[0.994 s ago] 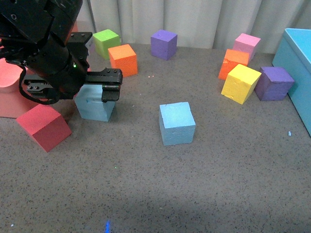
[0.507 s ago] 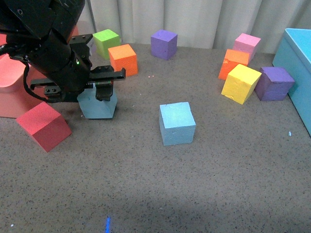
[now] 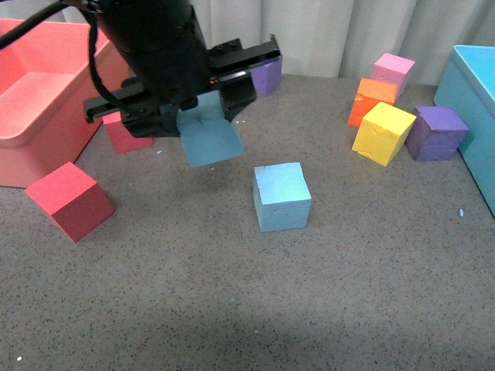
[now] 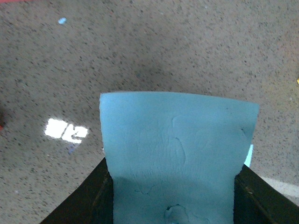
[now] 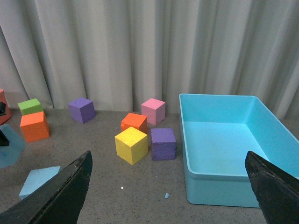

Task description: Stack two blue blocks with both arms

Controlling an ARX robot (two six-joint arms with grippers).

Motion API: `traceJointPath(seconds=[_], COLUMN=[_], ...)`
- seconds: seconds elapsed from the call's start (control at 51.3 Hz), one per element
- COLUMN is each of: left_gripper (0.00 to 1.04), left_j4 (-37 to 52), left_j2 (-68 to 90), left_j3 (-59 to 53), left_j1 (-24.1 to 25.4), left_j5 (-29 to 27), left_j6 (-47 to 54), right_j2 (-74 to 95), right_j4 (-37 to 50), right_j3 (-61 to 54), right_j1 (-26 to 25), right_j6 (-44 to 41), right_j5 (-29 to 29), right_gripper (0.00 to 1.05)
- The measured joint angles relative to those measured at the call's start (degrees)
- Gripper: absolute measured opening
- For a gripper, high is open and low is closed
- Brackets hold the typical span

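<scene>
1. The left gripper point(image 3: 203, 116) clamps one blue block point(image 3: 210, 147), tilted and lifted clear of the floor point(image 3: 348, 294).
2. The other blue block point(image 3: 281, 195) rests nearby, with every edge free.
3. The right gripper point(image 5: 168, 205) gapes wide and is empty.

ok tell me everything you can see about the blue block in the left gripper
The held blue block is a light sky-blue foam cube with faint dents and creases on its face. The left gripper is shut on two opposite sides, its black fingers the only things touching it. It hangs tilted above the grey speckled surface, clear of it, beside and not yet over the second blue block.
</scene>
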Motion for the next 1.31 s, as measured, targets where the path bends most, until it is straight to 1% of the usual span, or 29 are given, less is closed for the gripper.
traceJointPath(seconds=[0.253,0.507,0.897,1.306], left_gripper=[0.47,0.47,0.47,0.47], left_j4=[-1.03,-3.96,-6.45,-6.64], left_j2=[2.19,4.42,6.12,7.26], left_j3=[3.04,4.33,7.39,8.48], left_j1=[-5.35,-8.28,-11.63,-11.78], left_j5=[-1.31,-2.89,-4.07,-5.53], left_j6=[-3.3,-6.62,-8.98,-8.9], right_j2=[0.0,0.0,0.0,0.0], right_j4=[0.0,0.0,0.0,0.0], right_j3=[0.0,0.0,0.0,0.0], right_j1=[0.0,0.0,0.0,0.0], right_j6=[0.0,0.0,0.0,0.0], right_j5=[0.0,0.0,0.0,0.0], right_gripper=[0.95,0.95,0.95,0.95])
